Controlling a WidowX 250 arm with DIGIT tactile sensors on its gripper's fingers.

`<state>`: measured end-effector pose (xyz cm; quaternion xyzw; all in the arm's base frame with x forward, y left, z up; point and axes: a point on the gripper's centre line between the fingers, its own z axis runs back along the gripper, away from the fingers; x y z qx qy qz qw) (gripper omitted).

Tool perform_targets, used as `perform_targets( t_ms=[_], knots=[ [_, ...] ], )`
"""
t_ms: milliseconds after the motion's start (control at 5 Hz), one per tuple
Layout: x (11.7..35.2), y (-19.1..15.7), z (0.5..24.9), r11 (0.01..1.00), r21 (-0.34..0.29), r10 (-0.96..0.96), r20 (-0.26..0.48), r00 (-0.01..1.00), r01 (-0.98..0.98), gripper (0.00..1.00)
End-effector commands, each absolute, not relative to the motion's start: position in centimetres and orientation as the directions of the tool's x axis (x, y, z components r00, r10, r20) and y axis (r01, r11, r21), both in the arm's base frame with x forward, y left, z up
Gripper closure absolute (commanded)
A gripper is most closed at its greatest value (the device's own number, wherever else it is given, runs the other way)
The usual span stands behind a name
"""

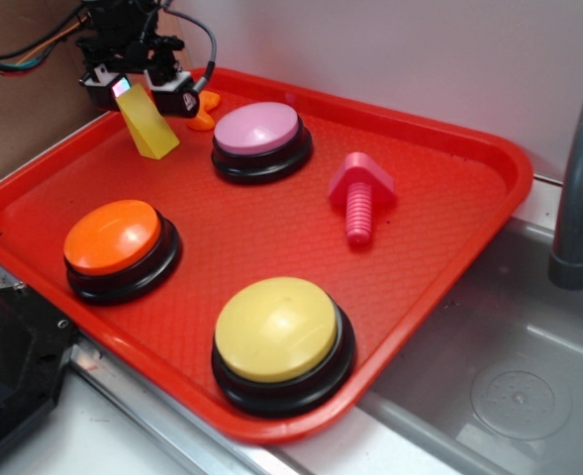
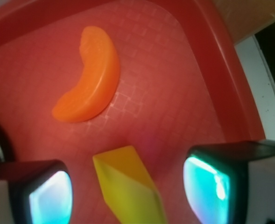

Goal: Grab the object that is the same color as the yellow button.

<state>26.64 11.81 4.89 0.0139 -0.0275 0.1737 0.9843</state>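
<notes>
Filling steel counter (image 1: 529,396) — red tray (image 1: 271,223)

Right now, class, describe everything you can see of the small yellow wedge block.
The yellow wedge block is solid, smooth and plastic-looking, with flat faces and sharp edges. It stands tilted near the red tray's far left corner, beside an orange curved piece. Its top sits between the fingers of the pincer; contact is unclear.

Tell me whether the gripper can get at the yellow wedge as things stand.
Probably yes: the gripper sits right over the yellow wedge, fingers on either side with gaps, nothing between. The orange curved piece lies clear beyond.
</notes>
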Motion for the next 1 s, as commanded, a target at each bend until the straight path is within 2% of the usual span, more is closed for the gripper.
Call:
perform_targets(
  t_ms=[0, 200, 800],
  knots=[
    [26.5, 12.2, 4.3, 0.935, 0.035, 0.35, 0.061, 0.935, -0.352, 0.01],
    [26.5, 12.5, 4.6, 0.933, 0.036, 0.354, 0.065, 0.933, -0.357, 1.0],
    [26.6, 12.5, 6.8, 0.921, 0.034, 0.382, 0.106, 0.918, -0.387, 1.0]
  ],
)
